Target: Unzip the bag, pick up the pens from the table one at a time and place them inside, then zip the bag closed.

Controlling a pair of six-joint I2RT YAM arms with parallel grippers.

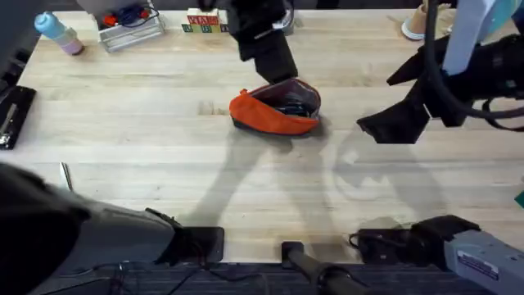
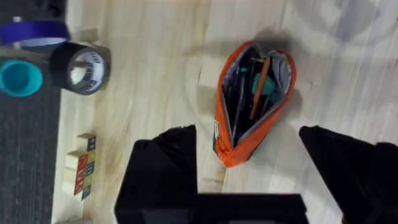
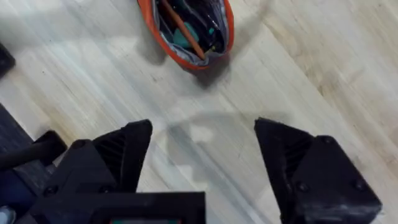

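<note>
Wooden planks of the table [image 1: 147, 147] carry the orange bag [image 1: 274, 109] near the middle, unzipped, its mouth wide open. Right gripper [image 3: 202, 146] hangs above the bare wood just beside the bag, fingers spread wide and holding nothing. Left gripper [image 2: 249, 155] hangs over the bag, also wide and empty. Inside the bag lies an orange pen [image 2: 259, 87] among darker items.
</note>
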